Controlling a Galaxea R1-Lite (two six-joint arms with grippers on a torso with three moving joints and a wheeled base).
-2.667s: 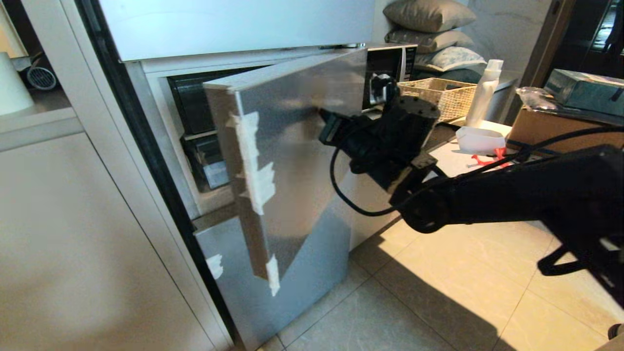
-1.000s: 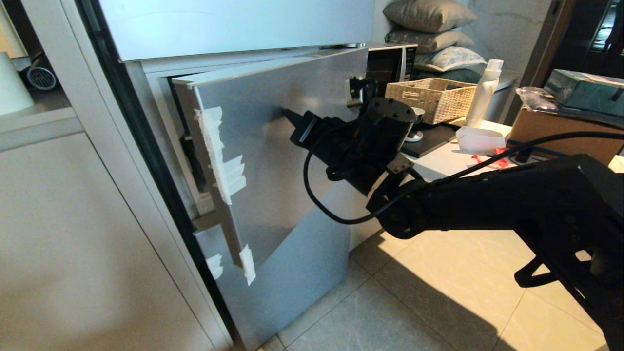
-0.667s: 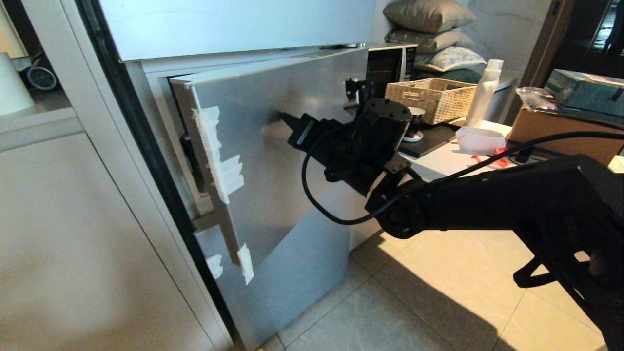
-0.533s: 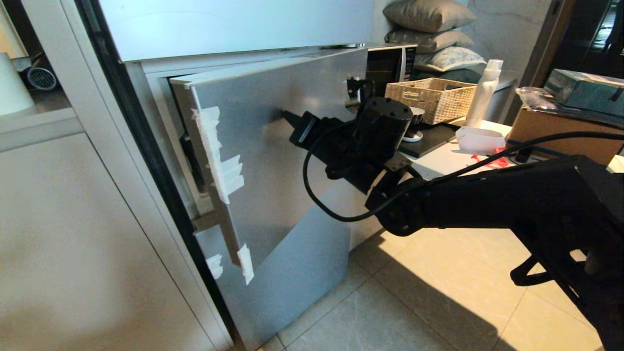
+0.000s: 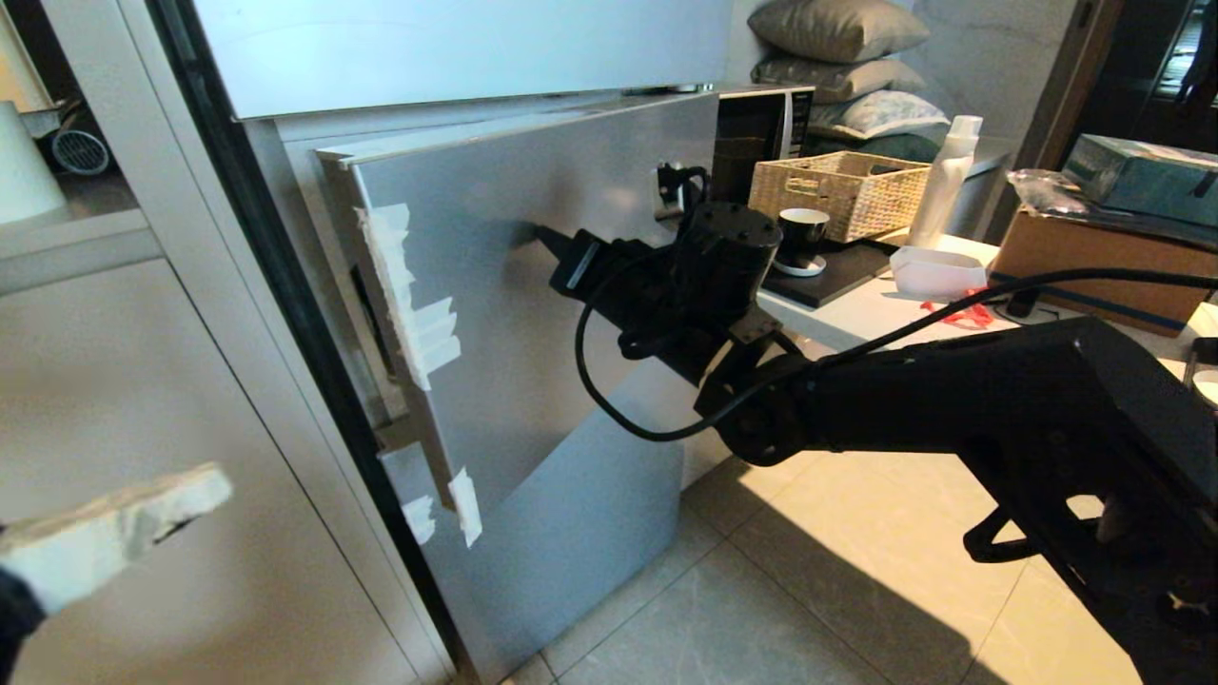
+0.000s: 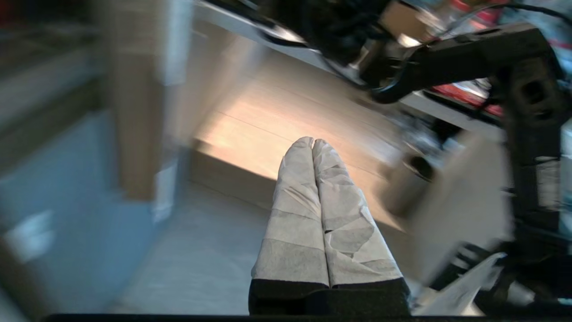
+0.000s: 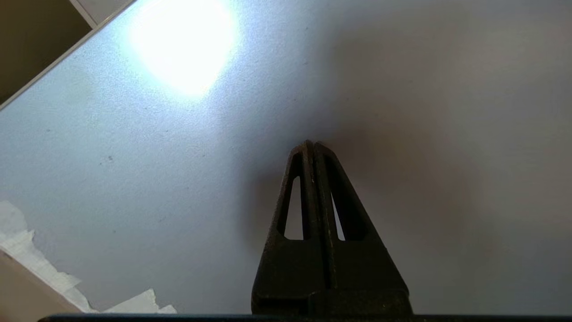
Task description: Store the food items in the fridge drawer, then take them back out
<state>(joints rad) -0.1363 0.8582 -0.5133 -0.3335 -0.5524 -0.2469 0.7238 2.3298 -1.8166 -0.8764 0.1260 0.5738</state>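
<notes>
My right gripper (image 5: 540, 232) is shut, its black tips pressed against the silver-grey fridge door (image 5: 533, 323), which stands slightly ajar. The right wrist view shows the shut tips (image 7: 311, 144) touching the door's flat face (image 7: 424, 80). White tape strips (image 5: 419, 328) line the door's free edge. My left gripper (image 5: 214, 483), its fingers wrapped in white tape, reaches in at the lower left, clear of the door. In the left wrist view it (image 6: 313, 141) is shut and empty above the floor. The fridge drawer is hidden behind the door. No food items are in view.
A second silver panel (image 5: 571, 533) sits below the door. To the right, a counter holds a microwave (image 5: 761, 133), wicker basket (image 5: 837, 190), black cup (image 5: 801, 238), white bottle (image 5: 942, 181) and cardboard box (image 5: 1094, 257). White cabinet (image 5: 143, 381) at left; tiled floor (image 5: 856, 580).
The fridge door has swung further toward the fridge body, narrowing the gap, with my right gripper following it leftward. My left gripper has risen into the head view at the lower left.
</notes>
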